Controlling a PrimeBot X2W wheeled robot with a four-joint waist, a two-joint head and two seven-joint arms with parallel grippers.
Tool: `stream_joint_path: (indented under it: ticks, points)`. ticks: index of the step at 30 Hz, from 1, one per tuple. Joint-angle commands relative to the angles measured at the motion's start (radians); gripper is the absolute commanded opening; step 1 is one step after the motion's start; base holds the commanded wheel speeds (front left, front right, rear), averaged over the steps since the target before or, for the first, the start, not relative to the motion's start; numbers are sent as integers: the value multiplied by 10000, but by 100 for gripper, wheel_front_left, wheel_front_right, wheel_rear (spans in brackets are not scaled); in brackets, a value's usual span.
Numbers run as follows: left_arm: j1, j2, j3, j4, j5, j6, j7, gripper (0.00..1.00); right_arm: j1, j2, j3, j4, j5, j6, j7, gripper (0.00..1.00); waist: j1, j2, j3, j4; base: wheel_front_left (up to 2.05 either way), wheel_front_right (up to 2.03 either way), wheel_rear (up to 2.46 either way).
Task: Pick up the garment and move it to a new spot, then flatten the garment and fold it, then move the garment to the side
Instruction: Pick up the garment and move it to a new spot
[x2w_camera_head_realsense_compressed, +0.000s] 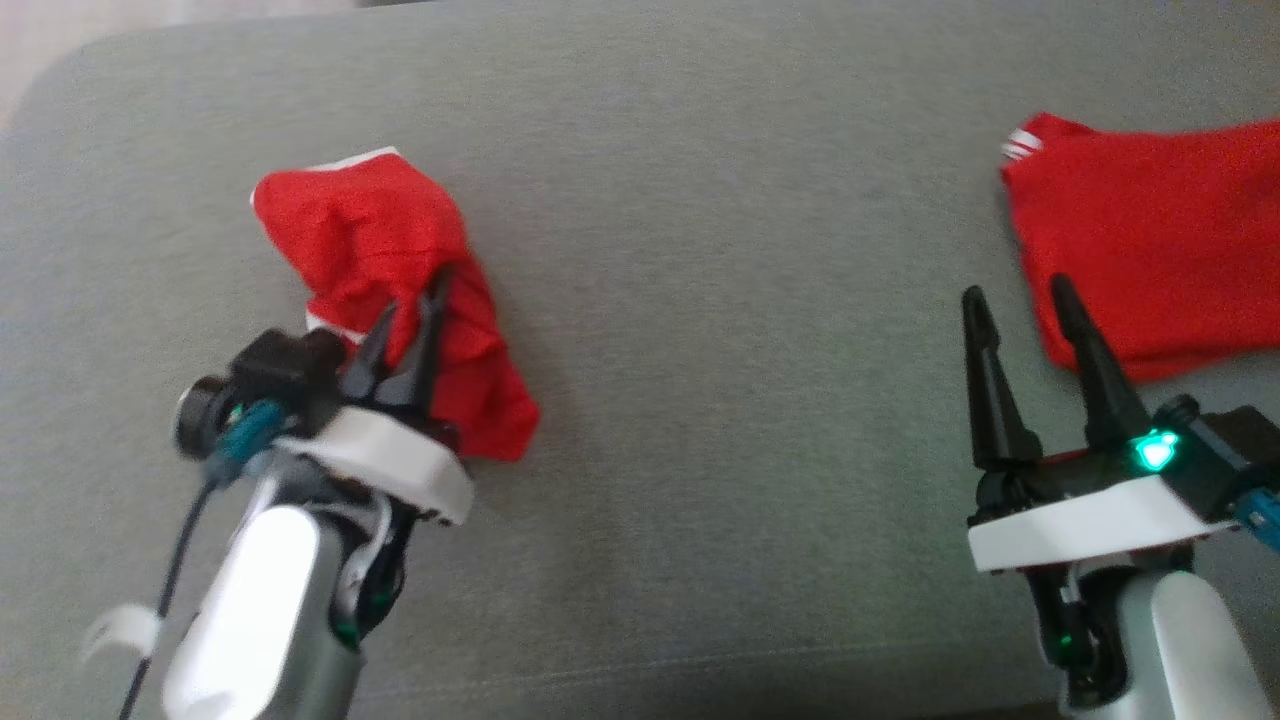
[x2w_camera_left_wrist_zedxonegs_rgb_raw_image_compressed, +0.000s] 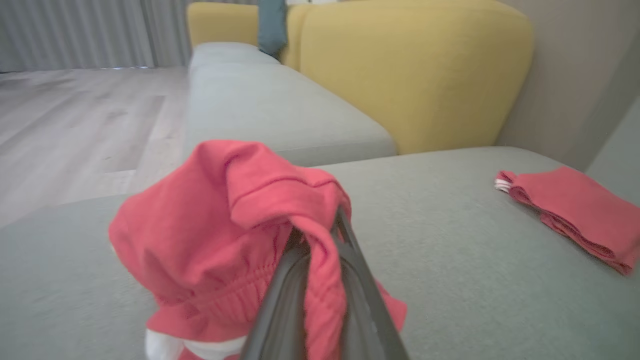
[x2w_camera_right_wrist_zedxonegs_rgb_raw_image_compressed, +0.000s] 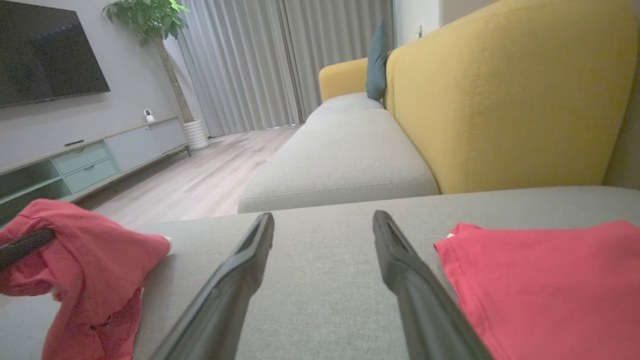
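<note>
A crumpled red garment (x2w_camera_head_realsense_compressed: 400, 290) with white trim hangs bunched over the left part of the grey cushion (x2w_camera_head_realsense_compressed: 720, 300). My left gripper (x2w_camera_head_realsense_compressed: 415, 295) is shut on a fold of it, fabric draped over the fingers (x2w_camera_left_wrist_zedxonegs_rgb_raw_image_compressed: 350, 280). In the left wrist view the garment (x2w_camera_left_wrist_zedxonegs_rgb_raw_image_compressed: 215, 230) is lifted off the cushion, its elastic waistband low down. The right wrist view has the garment (x2w_camera_right_wrist_zedxonegs_rgb_raw_image_compressed: 85, 270) at its left edge. My right gripper (x2w_camera_head_realsense_compressed: 1015, 295) stands open over bare cushion, its fingertips (x2w_camera_right_wrist_zedxonegs_rgb_raw_image_compressed: 322, 217) holding nothing.
A second red garment (x2w_camera_head_realsense_compressed: 1150, 250), folded flat, lies at the cushion's right, just beside my right gripper; its folded edge (x2w_camera_right_wrist_zedxonegs_rgb_raw_image_compressed: 545, 285) is close to the right finger. Yellow sofa backrests (x2w_camera_right_wrist_zedxonegs_rgb_raw_image_compressed: 500, 95) rise behind. Wooden floor (x2w_camera_right_wrist_zedxonegs_rgb_raw_image_compressed: 200, 180) and a TV cabinet (x2w_camera_right_wrist_zedxonegs_rgb_raw_image_compressed: 90, 160) lie beyond the left edge.
</note>
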Motion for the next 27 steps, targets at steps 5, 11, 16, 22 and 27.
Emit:
stream_joint_path:
  ticks: [5, 11, 16, 22, 27]
  points:
    - [-1136, -36, -471, 288, 365, -481, 266, 0, -383, -15, 468, -136, 311, -7, -329, 100, 1, 0, 680, -1329, 0, 0, 0]
    - [-1494, -195, -1132, 1300, 537, -818, 415, 0, -440, -15, 514, 78, 410, -7, -545, 100, 1, 0, 992, -1822, 0, 0, 0]
    - [-1560, -255, -1565, 2228, 601, -984, 447, 14, -492, -15, 636, 279, 369, -7, -599, 100, 1, 0, 1067, -1979, 0, 0, 0]
    - [-1289, -290, -1733, 1923, 690, -872, -386, 100, -495, -15, 596, 333, 238, -7, -585, 100, 1, 0, 813, -1658, 0, 0, 0]
    - [-829, -196, -1449, 1041, 561, -533, -1110, 100, -445, -15, 459, 248, 55, -7, -445, 100, 1, 0, 518, -1101, 0, 0, 0]
